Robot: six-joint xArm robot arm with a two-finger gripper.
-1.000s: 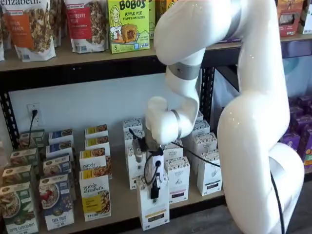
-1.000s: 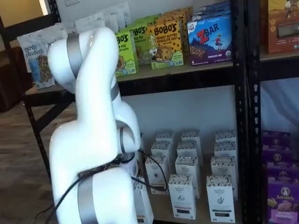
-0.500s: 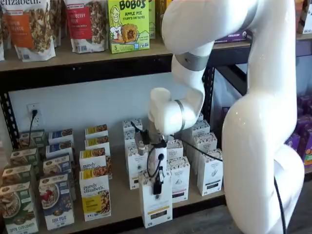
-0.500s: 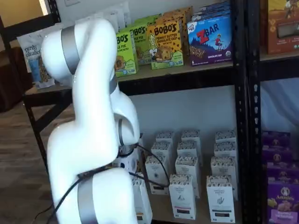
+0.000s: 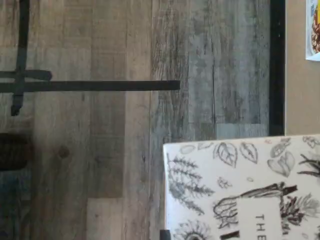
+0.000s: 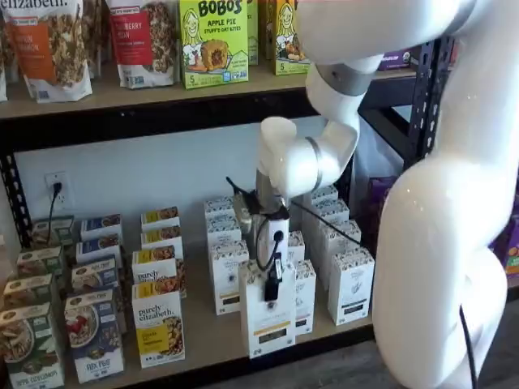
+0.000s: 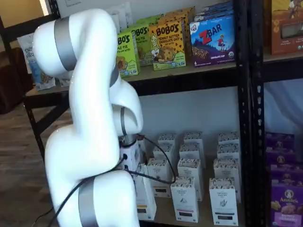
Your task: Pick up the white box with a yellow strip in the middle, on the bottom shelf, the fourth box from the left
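My gripper [image 6: 272, 284] is shut on the white box [image 6: 268, 318], a tall white carton with a yellow-gold strip low on its front. Its black fingers clamp the carton's top. The carton hangs upright at the front edge of the bottom shelf [image 6: 207, 328], in front of the other white cartons. In a shelf view the carton [image 7: 144, 198] shows partly behind the white arm. In the wrist view the carton's leaf-patterned top [image 5: 240, 185] lies over wooden floor, just outside the shelf's black front rail [image 5: 277, 65].
Rows of like white cartons [image 6: 350, 284] stand behind and to the right of the held one. Purely Elizabeth boxes [image 6: 158, 324] and cereal boxes [image 6: 93, 336] stand to the left. An upper shelf holds Bobo's boxes [image 6: 213, 40]. A black upright [image 7: 244, 109] stands at the right.
The gripper has lifted the white box and carried it up and to the right, out from the shelf's front. The arm's upper joints have swung right.
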